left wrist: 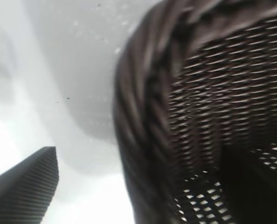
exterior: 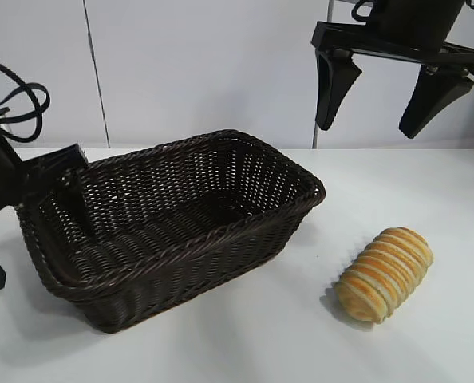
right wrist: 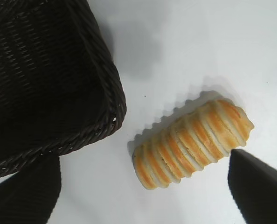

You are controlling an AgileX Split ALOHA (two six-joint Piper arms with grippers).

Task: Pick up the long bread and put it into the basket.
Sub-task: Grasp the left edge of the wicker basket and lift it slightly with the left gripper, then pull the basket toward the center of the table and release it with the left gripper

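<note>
The long bread, golden-brown with pale and orange ridges, lies on the white table to the right of the basket. It also shows in the right wrist view, beside the basket's corner. My right gripper hangs open and empty well above the bread; in its wrist view the bread lies between and beyond the fingers. My left gripper is at the basket's left end, open. One finger is outside the braided rim and clear of it, and the other is inside.
The white table extends in front of and to the right of the bread. A white wall stands behind. Black cables loop above the left arm.
</note>
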